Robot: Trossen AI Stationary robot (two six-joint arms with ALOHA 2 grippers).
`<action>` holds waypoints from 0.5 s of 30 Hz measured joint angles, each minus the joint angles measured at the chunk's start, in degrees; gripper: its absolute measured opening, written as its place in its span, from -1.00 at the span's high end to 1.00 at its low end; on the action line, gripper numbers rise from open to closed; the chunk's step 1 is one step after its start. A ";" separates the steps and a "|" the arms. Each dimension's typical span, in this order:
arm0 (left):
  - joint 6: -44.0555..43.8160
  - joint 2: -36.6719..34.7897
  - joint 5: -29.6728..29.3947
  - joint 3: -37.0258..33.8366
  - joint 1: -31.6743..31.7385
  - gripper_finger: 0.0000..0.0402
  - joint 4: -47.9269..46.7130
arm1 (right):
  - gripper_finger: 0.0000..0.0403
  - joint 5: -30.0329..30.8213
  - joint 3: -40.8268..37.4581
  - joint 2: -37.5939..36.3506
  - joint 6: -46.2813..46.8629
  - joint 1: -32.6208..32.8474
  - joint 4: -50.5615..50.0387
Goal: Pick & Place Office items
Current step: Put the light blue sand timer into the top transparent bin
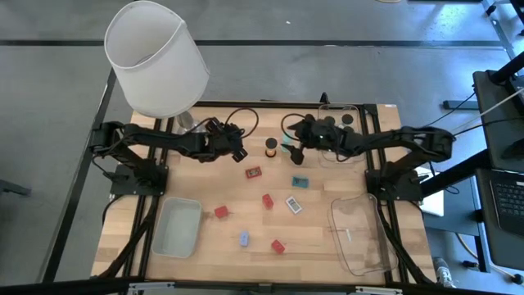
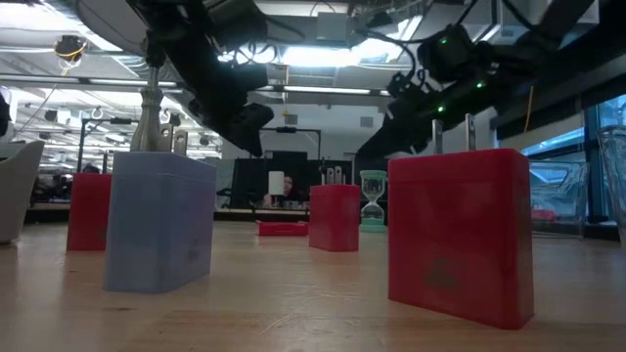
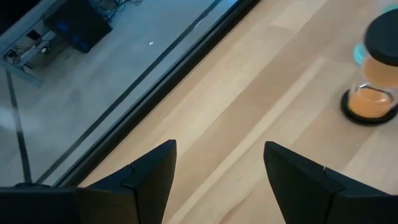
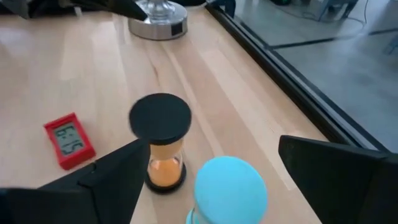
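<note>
The teal-capped hourglass [image 4: 229, 190] stands upright on the desk [image 1: 327, 246] near the far edge, its long axis vertical, and right beside it stands the black-capped hourglass [image 4: 160, 144] with orange sand settled in the bottom bulb. The right gripper [image 1: 295, 152] hovers over the teal one, jaws spread wide with nothing between them, so the teal cap sits just below and between the two dark fingers [image 4: 112, 180]. That is the relation to watch: a straight drop would bracket it, and the black-capped neighbour stands close enough to get bumped. The left gripper [image 1: 237, 152] waits on the other side of the pair, jaws also open and empty, pointing at bare wood with the black-capped hourglass off to one side. The right arm looks clearly nearer the teal piece. Farther toward the front lie a red clock block [image 1: 253, 173], a teal flat piece [image 1: 300, 182], more red blocks and a blue piece, with the frosted tray [image 1: 177, 227] and the clear tray [image 1: 360, 238] on either side.
</note>
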 joint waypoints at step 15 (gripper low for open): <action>0.02 0.04 0.08 0.00 2.42 -0.19 0.04 | -0.78 0.02 1.03 6.25 3.22 -3.37 -0.85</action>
